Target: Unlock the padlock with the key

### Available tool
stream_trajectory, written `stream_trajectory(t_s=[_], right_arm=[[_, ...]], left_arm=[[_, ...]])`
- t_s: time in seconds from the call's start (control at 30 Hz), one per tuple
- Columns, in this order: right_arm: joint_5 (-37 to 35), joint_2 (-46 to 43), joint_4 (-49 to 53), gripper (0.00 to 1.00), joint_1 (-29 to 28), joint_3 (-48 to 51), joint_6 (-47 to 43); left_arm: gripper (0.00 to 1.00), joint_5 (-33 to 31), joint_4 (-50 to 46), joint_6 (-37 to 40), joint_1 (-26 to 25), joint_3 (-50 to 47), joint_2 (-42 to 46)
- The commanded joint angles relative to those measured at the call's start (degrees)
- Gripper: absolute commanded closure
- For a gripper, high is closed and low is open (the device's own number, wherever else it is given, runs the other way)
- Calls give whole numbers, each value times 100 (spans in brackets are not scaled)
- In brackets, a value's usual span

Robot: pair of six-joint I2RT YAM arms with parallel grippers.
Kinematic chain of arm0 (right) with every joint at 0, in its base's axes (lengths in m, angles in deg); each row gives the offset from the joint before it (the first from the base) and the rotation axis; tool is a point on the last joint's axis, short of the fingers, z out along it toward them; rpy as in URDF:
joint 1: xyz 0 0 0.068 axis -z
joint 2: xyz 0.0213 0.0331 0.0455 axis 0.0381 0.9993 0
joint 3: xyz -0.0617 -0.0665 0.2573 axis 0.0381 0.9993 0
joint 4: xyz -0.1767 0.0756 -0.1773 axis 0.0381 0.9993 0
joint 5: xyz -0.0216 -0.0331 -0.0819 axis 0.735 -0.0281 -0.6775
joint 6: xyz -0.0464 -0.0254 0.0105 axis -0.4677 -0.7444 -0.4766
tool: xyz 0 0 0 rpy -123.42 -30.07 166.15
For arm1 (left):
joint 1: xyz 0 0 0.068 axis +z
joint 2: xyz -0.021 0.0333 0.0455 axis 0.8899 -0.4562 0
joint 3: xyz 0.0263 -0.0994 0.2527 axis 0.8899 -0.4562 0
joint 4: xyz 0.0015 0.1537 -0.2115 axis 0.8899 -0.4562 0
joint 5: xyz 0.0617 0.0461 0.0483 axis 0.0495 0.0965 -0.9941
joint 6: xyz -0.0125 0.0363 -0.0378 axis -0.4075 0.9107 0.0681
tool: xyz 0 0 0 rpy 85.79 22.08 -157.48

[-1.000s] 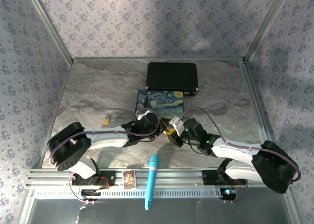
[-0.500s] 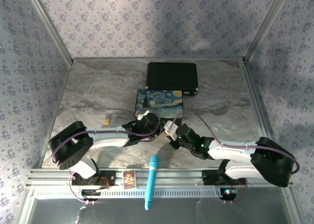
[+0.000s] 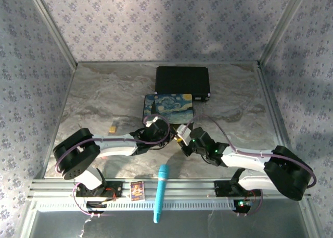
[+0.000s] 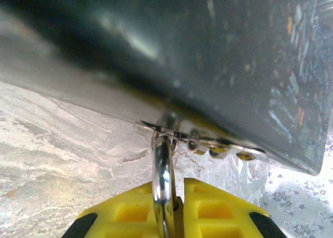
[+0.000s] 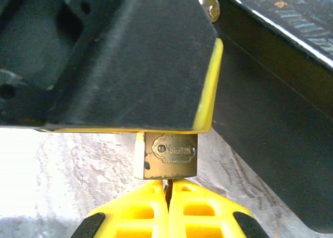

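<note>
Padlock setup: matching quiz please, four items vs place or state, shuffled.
Things:
1. padlock
2. painted box
3. black case
4. turquoise tool

Places or states:
A. lying on the rail at the near edge
B. farthest back on the table
C. shackle pinched in the left gripper
D. mid-table, starry-night lid facing up

Pairs: 1-C, 2-D, 3-B, 4-A
</note>
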Motion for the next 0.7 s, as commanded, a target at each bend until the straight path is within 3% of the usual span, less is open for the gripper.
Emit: stream_trajectory(t_s=[0.0,0.13,0.3,0.5,0.67], right_arm=[[568,-76,-481,100,746,-81,496],[2155,36,-546,100,1535,-146,1272],[3179,521,-641,100,2087,-258,1798],[3450,1037,-602,100,2356,-432,2171],[3150,1230,-402,100,2522,-507,2342]], left_arm=[[100,1060,340,-118,-275,87,66],[100,1080,448,-159,-271,-10,77],[100,1159,547,-153,-269,-7,20],[100,1174,581,-158,-277,-77,116],[100,1143,632,-183,-273,-206,253]])
